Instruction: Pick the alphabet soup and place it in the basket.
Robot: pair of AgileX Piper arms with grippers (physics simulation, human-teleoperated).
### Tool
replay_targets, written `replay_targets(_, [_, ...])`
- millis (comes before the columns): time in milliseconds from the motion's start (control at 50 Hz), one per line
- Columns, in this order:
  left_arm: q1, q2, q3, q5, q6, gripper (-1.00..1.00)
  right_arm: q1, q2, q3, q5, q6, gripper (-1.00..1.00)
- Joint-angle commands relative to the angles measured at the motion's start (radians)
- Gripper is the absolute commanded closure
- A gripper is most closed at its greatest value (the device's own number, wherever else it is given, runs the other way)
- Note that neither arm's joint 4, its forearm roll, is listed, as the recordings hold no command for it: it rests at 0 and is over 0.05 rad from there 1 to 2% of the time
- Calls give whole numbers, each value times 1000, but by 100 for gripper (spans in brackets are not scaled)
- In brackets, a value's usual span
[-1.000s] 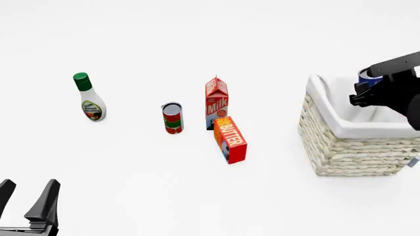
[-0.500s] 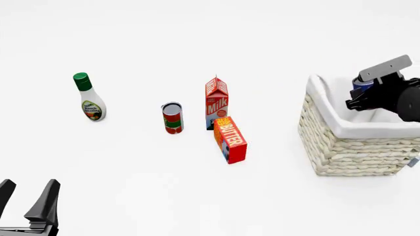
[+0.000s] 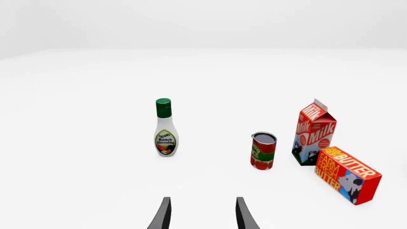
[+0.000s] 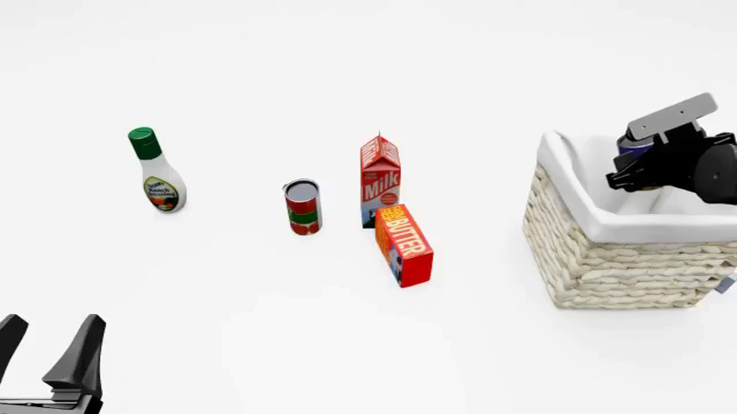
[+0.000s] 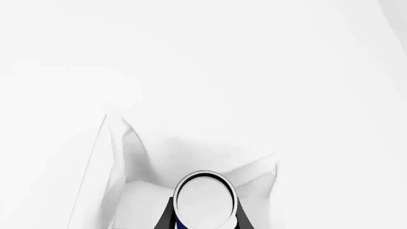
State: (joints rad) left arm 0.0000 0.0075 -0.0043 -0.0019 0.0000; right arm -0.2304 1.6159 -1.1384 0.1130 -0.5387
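Right gripper clamped on the alphabet soup in front view, held over the open top of the basket at the right side of the table; only a blue sliver of the can shows behind the black wrist. Can is above the white lining, whether it touches the lining can't be told. Left gripper low at the near left corner, fingers spread apart, nothing between them, well away from everything. Middle of table: ranch dressing bottle upright at left, red-and-green can upright, milk carton upright just right of that can, butter box just in front of the carton, close to it, contact unclear.

Left wrist view: left gripper fingertips apart and empty, pointing toward ranch dressing bottle, red-and-green can, milk carton, butter box. All upright except the box, which lies on a long side.

Right wrist view: right gripper fingers on both sides of the alphabet soup, silvery top facing camera, white lining of basket beneath and around it.
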Motion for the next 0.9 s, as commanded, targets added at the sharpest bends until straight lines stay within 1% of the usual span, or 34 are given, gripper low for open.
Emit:
replay_targets(20, [0, 0, 0, 0, 0, -100, 2, 5, -11, 5, 19, 100])
replay_targets(520, [0, 0, 0, 0, 0, -100, -2, 27, -7, -4, 12, 100])
replay_targets(900, [0, 0, 0, 0, 0, -100, 5, 62, -31, 21, -8, 100])
